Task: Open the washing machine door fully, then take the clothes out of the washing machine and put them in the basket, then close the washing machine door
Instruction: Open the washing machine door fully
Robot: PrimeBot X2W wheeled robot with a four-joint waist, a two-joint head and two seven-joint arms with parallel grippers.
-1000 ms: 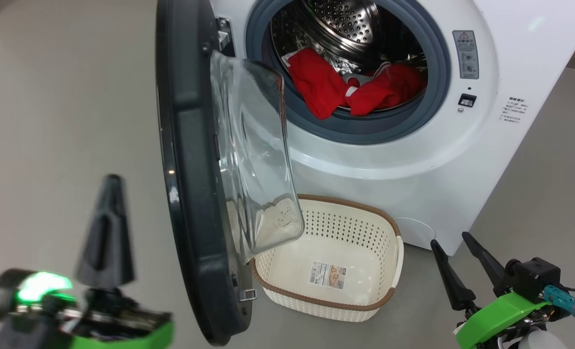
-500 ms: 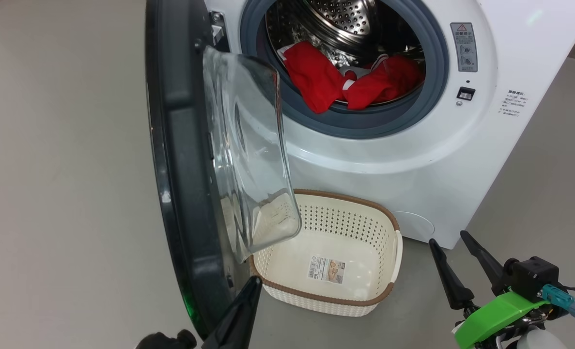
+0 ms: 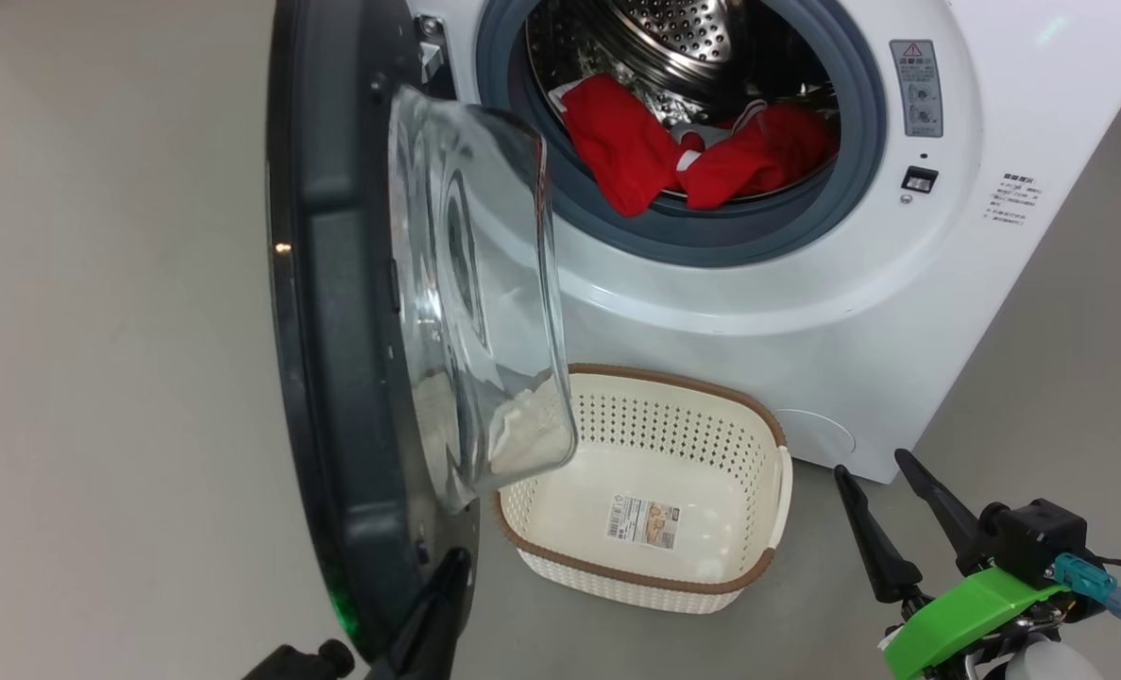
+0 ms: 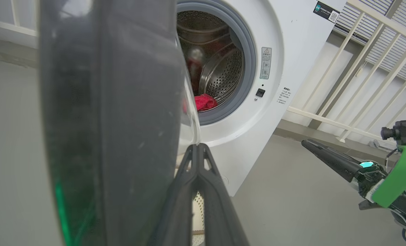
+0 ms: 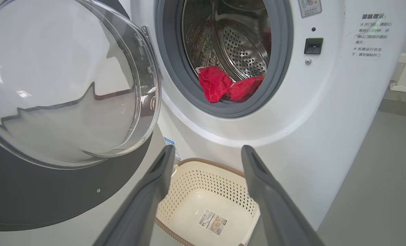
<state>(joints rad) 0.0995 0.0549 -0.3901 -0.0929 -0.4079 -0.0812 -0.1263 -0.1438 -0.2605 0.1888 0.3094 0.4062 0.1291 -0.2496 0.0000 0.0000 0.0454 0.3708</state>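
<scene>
The washing machine door (image 3: 333,312) stands swung open to the left of the white washing machine (image 3: 806,302), its glass bowl facing the drum. Red clothes (image 3: 692,156) lie at the drum's mouth, one fold draped over the grey gasket. The cream basket (image 3: 673,382) sits empty on the floor below the opening. My left gripper (image 3: 451,567) is shut, its tip close against the inner side of the door's lower rim; in the left wrist view the left gripper (image 4: 197,146) points up beside the door (image 4: 114,119). My right gripper (image 3: 870,463) hangs open right of the basket, holding nothing.
Grey floor spreads left of the door and right of the machine. A pale railing (image 4: 353,65) runs behind the machine on the right. In the right wrist view the right gripper (image 5: 208,150) frames the basket (image 5: 203,164), with the clothes (image 5: 220,85) above.
My left gripper has moved from the outer left of the door to its inner lower edge. The door has swung a little further left. The right arm has stayed still.
</scene>
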